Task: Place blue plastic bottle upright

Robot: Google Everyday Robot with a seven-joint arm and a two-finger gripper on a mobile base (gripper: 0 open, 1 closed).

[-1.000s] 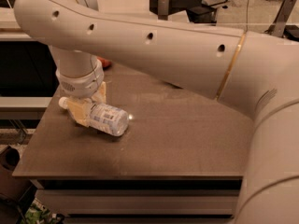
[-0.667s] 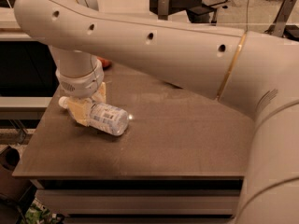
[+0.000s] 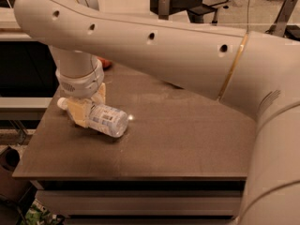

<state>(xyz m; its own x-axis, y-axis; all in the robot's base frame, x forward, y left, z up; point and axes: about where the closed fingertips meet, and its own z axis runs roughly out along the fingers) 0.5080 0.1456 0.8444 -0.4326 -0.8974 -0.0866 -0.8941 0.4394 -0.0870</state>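
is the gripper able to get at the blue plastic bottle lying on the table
Likely yes: the gripper is down at the blue plastic bottle, jaws closed across its cap end, with nothing in between.

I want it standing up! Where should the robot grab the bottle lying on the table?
Probably the shoulder end near the white cap, from above, fingers across the round sides. The blue plastic bottle lies on its side, so those sides are free. The gripper is shut on it there.
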